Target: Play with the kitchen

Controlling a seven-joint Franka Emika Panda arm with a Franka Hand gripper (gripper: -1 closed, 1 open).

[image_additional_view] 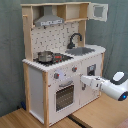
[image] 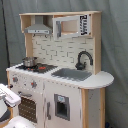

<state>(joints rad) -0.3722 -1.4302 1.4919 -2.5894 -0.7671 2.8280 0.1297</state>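
kitchen upright, tall; oven front faces hand.

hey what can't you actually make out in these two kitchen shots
- Gripper: in the second exterior view, too blurred against the kitchen front to tell its state.
- Arm: in the first exterior view, cut off by the first exterior view's left edge.
- Pot contents: not visible in either exterior view.
- Cupboard inside: too blurred in the first exterior view.

Lab: grey backdrop curtain, robot arm
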